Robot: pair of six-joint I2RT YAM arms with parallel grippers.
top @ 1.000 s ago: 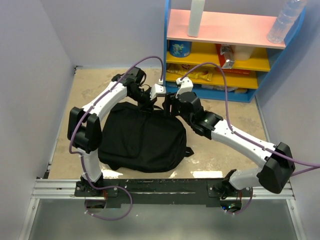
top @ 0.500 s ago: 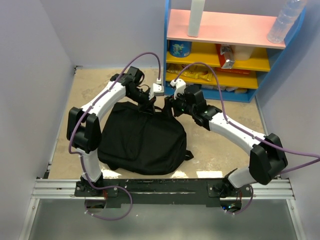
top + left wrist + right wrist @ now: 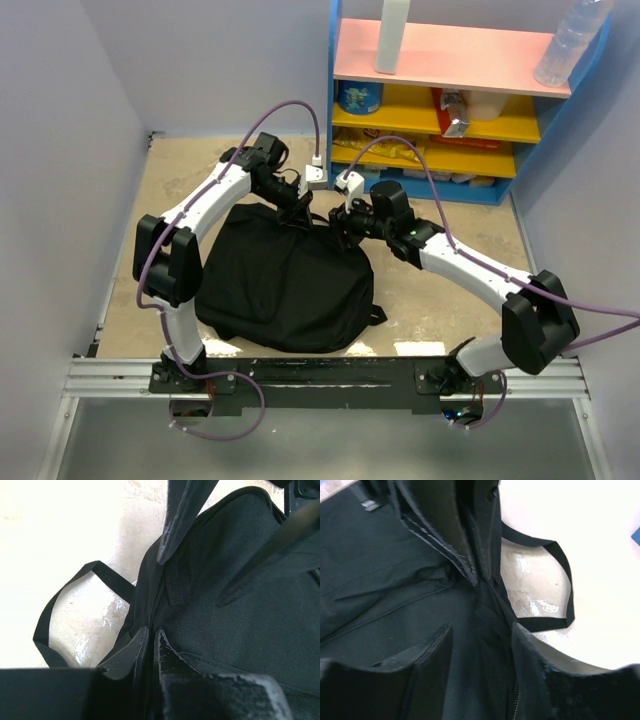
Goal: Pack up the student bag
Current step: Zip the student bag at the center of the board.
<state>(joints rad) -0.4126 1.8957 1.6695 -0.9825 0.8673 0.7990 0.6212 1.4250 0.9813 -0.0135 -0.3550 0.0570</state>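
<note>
The student bag [image 3: 285, 280], a soft black backpack, lies on the sandy table in front of the left arm. My left gripper [image 3: 300, 212] is at its far top edge. In the left wrist view its jaws [image 3: 151, 642] are pressed together on a thin fold of the bag's fabric [image 3: 240, 595]. My right gripper [image 3: 345, 225] is just right of it, at the same top edge. Its fingers [image 3: 434, 652] stand apart, astride the bag's black fabric [image 3: 380, 575] and zipper seam. A black strap loop [image 3: 560, 565] lies on the table beside the bag.
A blue, yellow and pink shelf [image 3: 450, 100] stands at the back right, holding a blue can [image 3: 358, 97], snack packets, a white cylinder [image 3: 392, 35] and a clear bottle [image 3: 570, 45]. Pale walls close in the left and back. A metal rail [image 3: 320, 375] runs along the near edge.
My right arm has swung left and farther onto the bag's top edge, and its jaws have narrowed a little. The left gripper has kept its pinch in about the same place.
</note>
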